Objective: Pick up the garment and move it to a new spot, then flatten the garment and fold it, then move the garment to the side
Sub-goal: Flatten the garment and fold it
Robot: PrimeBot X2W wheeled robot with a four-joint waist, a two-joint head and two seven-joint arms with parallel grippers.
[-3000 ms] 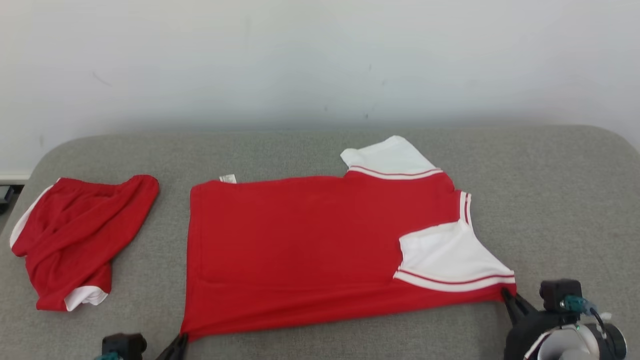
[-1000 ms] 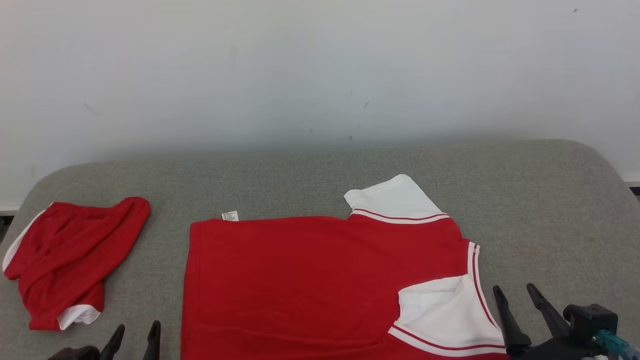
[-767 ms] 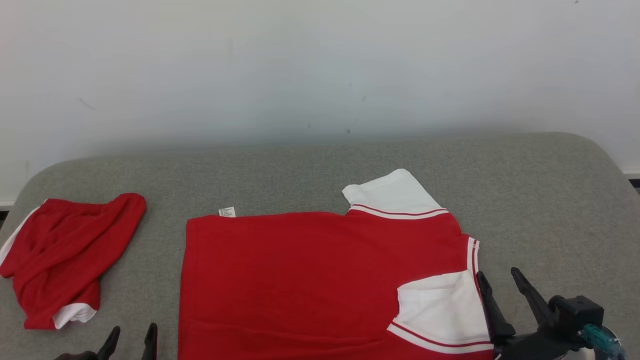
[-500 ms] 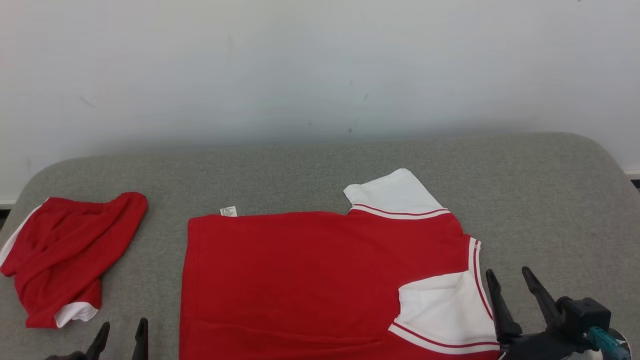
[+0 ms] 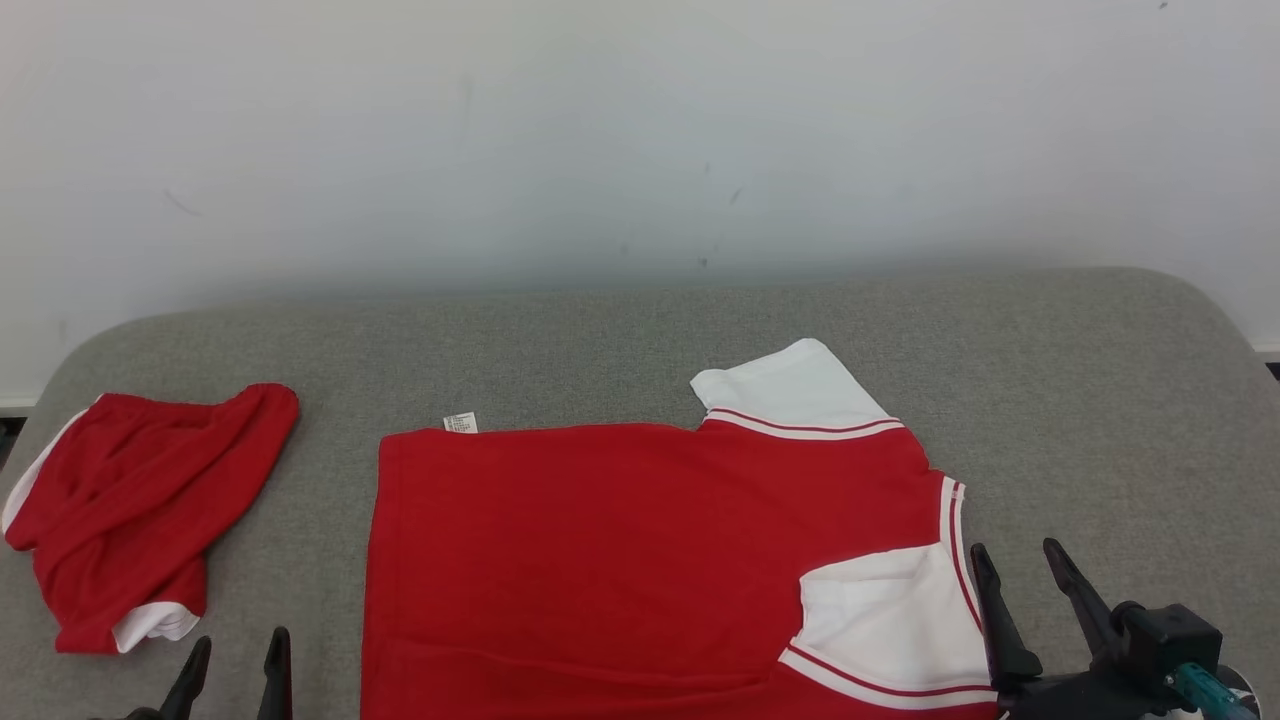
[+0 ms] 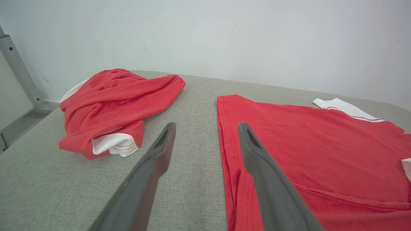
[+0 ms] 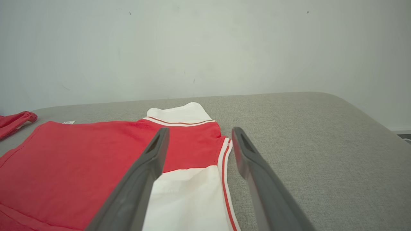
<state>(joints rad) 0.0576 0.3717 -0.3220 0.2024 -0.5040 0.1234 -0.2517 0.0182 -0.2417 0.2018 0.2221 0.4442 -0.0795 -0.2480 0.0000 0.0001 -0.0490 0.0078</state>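
Note:
The garment [image 5: 620, 560], a red shirt with white striped sleeves, lies spread flat on the grey padded table [image 5: 1080, 400]; its near sleeve [image 5: 890, 610] is folded in over the body. It also shows as the garment [image 6: 308, 144] and the garment [image 7: 80, 160] in the wrist views. My left gripper [image 5: 235, 650] hovers open at the lower left, just left of the shirt's hem edge, holding nothing. My right gripper [image 5: 1015, 565] stands open at the lower right beside the collar trim. In the wrist views the left gripper [image 6: 205, 128] and right gripper [image 7: 199, 134] have empty jaws.
A second red garment [image 5: 130, 510], crumpled with white trim, lies at the table's left end, also seen as the crumpled garment [image 6: 112, 106]. A white wall [image 5: 640, 130] runs behind the table. A metal frame [image 6: 19, 73] stands off the left end.
Three seconds ago both grippers pinched the shirt's near corners; they have let go and stand open. Over the last second the head camera shifted slightly and the left gripper rose a little in view.

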